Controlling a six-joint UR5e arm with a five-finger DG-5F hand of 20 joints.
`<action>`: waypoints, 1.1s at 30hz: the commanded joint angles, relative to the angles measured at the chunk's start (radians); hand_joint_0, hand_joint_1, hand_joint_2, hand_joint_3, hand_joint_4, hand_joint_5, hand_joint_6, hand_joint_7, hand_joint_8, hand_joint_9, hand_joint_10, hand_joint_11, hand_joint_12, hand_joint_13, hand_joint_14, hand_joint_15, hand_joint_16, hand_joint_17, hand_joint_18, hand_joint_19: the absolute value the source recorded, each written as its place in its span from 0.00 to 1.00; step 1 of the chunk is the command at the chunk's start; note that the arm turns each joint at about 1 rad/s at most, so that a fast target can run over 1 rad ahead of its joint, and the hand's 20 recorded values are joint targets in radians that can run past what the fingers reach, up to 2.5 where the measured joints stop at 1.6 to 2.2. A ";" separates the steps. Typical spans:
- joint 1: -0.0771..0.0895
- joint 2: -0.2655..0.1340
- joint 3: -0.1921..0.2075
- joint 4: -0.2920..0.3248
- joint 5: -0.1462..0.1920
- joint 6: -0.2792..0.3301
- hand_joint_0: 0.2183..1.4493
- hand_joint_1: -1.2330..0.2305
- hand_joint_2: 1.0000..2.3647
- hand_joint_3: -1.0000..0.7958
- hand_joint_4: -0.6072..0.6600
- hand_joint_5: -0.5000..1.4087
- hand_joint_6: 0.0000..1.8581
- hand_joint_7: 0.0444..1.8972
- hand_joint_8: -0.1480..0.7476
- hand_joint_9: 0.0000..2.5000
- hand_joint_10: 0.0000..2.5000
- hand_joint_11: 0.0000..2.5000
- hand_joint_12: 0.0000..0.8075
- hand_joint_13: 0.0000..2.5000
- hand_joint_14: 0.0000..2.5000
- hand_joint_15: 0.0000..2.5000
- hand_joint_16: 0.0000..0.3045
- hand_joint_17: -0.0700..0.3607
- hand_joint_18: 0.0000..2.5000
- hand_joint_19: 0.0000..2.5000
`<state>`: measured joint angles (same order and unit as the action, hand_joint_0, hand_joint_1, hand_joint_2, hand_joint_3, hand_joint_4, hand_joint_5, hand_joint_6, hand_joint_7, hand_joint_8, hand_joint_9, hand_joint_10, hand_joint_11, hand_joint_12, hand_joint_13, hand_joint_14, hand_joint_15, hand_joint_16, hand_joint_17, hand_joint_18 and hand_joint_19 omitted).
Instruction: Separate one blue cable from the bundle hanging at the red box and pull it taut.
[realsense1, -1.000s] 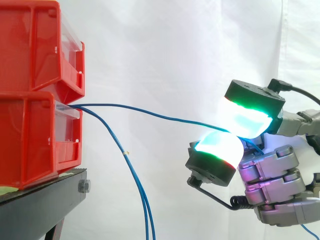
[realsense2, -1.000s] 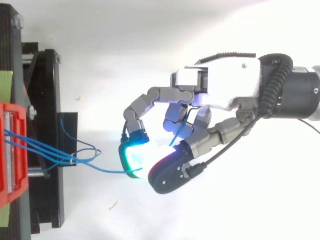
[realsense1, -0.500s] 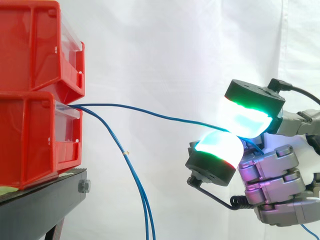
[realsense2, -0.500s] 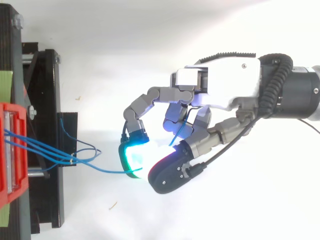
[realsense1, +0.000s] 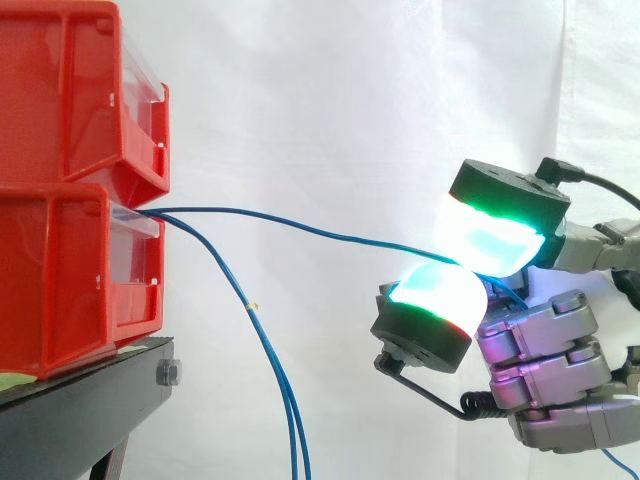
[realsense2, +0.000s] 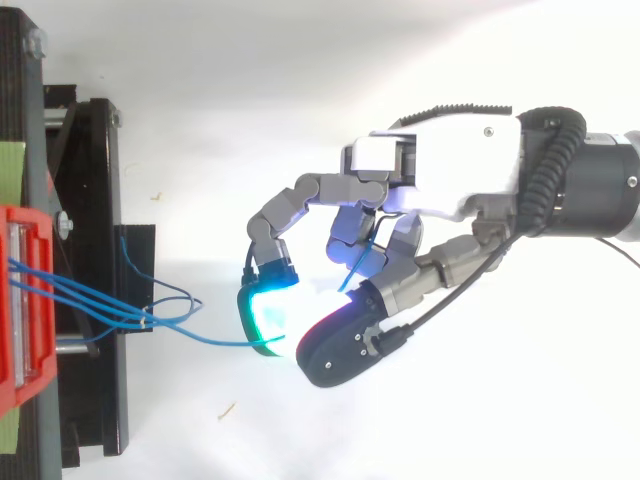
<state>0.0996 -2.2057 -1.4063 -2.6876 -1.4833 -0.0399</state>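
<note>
Blue cable (realsense1: 300, 226), red bins (realsense1: 60, 260), black stand (realsense1: 80, 410), white curtain (realsense1: 350, 100), grey-white hand (realsense2: 450, 170).

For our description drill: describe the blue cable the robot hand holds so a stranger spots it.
Find the lower red bin. Blue cables leave its front; the others droop downward. This cable alone stretches across to the hand, pinched between its pads.

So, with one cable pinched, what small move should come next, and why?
Probably draw the hand slightly away from the red bin: the pinched blue cable sags in a shallow curve between them, while the other cables already hang down apart from it.
</note>
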 joint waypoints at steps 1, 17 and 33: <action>0.000 0.000 0.000 0.000 0.000 0.000 0.34 0.34 0.01 0.52 0.40 0.18 0.47 0.61 0.52 0.49 0.77 0.69 0.45 0.48 0.79 0.68 0.16 0.42 0.58 0.50; 0.000 0.000 0.001 0.000 0.000 0.000 0.34 0.34 0.01 0.52 0.41 0.18 0.47 0.61 0.53 0.50 0.76 0.71 0.45 0.49 0.79 0.68 0.16 0.42 0.59 0.50; 0.000 0.000 0.001 0.000 0.000 0.000 0.34 0.33 0.01 0.56 0.34 0.19 0.47 0.61 0.54 0.53 0.78 0.69 0.47 0.51 0.79 0.67 0.18 0.45 0.61 0.49</action>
<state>0.0997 -2.2059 -1.4061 -2.6875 -1.4833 -0.0399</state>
